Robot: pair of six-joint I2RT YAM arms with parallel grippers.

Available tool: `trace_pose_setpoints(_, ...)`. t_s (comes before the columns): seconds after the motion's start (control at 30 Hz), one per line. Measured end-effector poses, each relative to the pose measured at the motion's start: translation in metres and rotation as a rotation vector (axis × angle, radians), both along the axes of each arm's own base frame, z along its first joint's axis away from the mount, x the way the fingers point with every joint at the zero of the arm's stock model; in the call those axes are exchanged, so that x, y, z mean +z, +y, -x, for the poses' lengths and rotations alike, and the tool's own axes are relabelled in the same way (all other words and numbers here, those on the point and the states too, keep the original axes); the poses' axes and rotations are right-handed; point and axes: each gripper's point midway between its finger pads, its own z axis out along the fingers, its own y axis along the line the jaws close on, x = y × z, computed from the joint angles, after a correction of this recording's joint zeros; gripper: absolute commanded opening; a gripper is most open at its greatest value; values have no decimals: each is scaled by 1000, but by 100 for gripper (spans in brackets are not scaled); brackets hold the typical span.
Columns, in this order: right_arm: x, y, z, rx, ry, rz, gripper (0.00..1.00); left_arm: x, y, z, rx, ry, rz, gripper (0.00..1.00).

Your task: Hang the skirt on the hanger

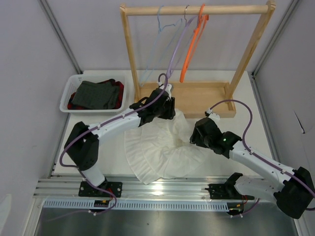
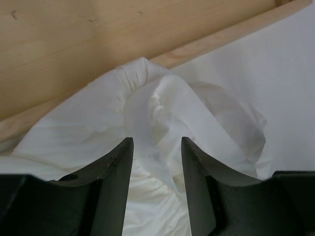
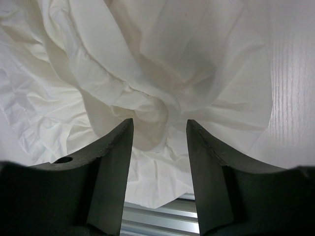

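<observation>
The white crinkly skirt (image 1: 157, 152) lies bunched on the table in front of the wooden rack. The orange hanger (image 1: 193, 44) hangs from the rack's top rail. My left gripper (image 1: 168, 109) is open over the skirt's far edge, next to the rack's base. In the left wrist view its fingers (image 2: 114, 167) straddle a raised fold of skirt (image 2: 162, 108) without pinching it. My right gripper (image 1: 195, 138) is open at the skirt's right side. In the right wrist view its fingers (image 3: 212, 162) stand either side of a puckered fold of skirt (image 3: 147, 113).
The wooden rack (image 1: 197, 10) has a flat base (image 1: 197, 93), which also shows in the left wrist view (image 2: 98, 44). A lilac hanger (image 1: 174, 49) and a pale blue wire hanger (image 1: 160, 29) hang on it. A white basket (image 1: 74, 86) at left holds a dark grey garment (image 1: 96, 94) and a red cloth (image 1: 119, 87). An aluminium rail (image 1: 167, 189) runs along the near edge.
</observation>
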Motion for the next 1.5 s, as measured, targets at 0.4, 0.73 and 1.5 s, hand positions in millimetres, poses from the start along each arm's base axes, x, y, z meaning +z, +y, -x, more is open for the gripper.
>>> trace_pose_setpoints(0.4,-18,0,-1,-4,47,-3,51,-33,-3,-18,-20,20,-181,44)
trace_pose_setpoints(0.73,-29,4,0,8,69,-13,42,-44,-4,-24,-22,16,-254,36)
trace_pose_setpoints(1.5,2,-11,-9,-32,33,1,0,-23,19,-23,6,-39,-319,0)
